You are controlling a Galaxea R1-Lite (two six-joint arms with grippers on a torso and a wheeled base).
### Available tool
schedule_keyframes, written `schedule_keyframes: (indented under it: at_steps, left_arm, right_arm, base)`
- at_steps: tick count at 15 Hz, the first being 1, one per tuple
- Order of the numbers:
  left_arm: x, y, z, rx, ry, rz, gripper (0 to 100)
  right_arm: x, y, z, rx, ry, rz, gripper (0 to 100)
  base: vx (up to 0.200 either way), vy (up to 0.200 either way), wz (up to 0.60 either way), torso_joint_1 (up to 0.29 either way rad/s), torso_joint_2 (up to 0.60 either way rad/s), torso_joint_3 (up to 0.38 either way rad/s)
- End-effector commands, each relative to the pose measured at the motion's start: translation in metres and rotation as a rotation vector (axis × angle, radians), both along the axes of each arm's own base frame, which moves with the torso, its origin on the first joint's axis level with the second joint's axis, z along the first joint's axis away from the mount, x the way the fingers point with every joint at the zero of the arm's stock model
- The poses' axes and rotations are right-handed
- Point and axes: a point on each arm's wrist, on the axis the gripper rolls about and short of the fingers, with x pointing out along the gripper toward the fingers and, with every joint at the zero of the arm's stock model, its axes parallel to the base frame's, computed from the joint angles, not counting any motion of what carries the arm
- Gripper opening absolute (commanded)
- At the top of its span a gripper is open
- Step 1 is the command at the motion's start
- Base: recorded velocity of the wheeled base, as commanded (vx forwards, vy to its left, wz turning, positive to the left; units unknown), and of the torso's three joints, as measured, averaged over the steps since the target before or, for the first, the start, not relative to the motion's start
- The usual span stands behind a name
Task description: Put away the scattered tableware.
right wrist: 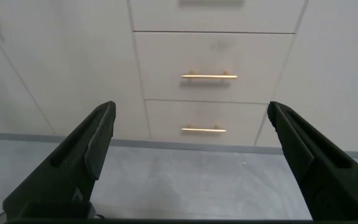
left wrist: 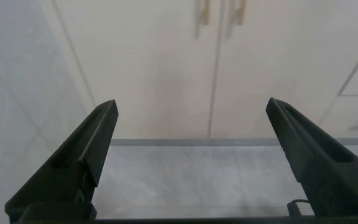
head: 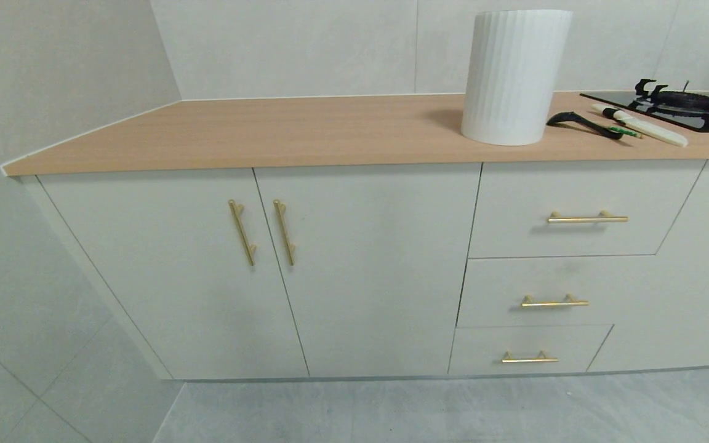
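Scattered tableware is lying at the right end of a light wooden countertop (head: 268,132): a black curved-handled utensil (head: 582,122) and a long cream-white utensil (head: 640,126), just beside a tall white ribbed cylinder (head: 511,77). Their long axes are slanting from back-left to front-right. Both grippers are hanging well below the counter, spread wide and holding nothing. The left gripper (left wrist: 190,106) is facing pale cupboard doors (left wrist: 154,68). The right gripper (right wrist: 190,107) is facing gold-handled drawers (right wrist: 209,76) beneath the tableware, so it is probably nearer.
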Motion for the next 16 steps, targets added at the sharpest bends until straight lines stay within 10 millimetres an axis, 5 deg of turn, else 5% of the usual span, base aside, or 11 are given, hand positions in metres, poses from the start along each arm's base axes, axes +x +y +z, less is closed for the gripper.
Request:
schedule_keyframes:
  at_steps: [1, 8, 16]
  left_arm:
    - [0.0001, 0.0000, 0.0000, 0.000, 0.002, 0.001, 100]
    - [0.0001, 0.0000, 0.0000, 0.000, 0.002, 0.001, 100]
    - [0.0001, 0.0000, 0.0000, 0.001, 0.002, 0.001, 100]
  right_arm:
    - [0.0001, 0.0000, 0.0000, 0.000, 0.001, 0.000, 100]
    - [0.0001, 0.0000, 0.0001, 0.000, 0.000, 0.000, 100]
    - [0.0001, 0.0000, 0.0001, 0.001, 0.000, 0.000, 100]
  base:
    - [0.000, -0.200, 0.00, -0.002, 0.00, -0.012]
    - [0.000, -0.200, 0.00, 0.002, 0.00, 0.002]
    - [0.000, 0.000, 0.00, 0.000, 0.00, 0.000]
